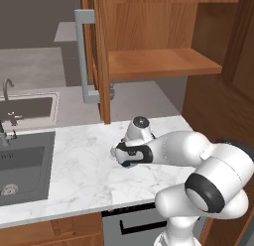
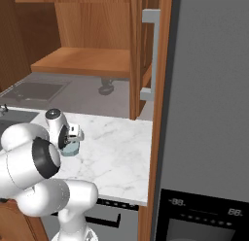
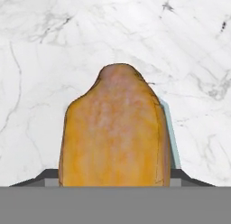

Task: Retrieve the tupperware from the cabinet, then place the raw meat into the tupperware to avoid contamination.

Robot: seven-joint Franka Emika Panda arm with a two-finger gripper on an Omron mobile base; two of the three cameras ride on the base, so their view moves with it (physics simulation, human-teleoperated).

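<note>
Gripping the raw meat, the fingers hover over the tupperware, its edge visible hand-side.

Oven display: pale segment digits, like "88:88", too blurred to read surely. No other text.

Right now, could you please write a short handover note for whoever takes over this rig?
End effector: low over the marble counter, jaws closed on the raw meat.
Tupperware: on the counter, right under the end effector; a pale edge of it shows beside the meat in the hand view.
Cabinet: door open.
Done: tupperware fetched, meat picked up.
Left: probably lower the meat into the tupperware and release.
</note>
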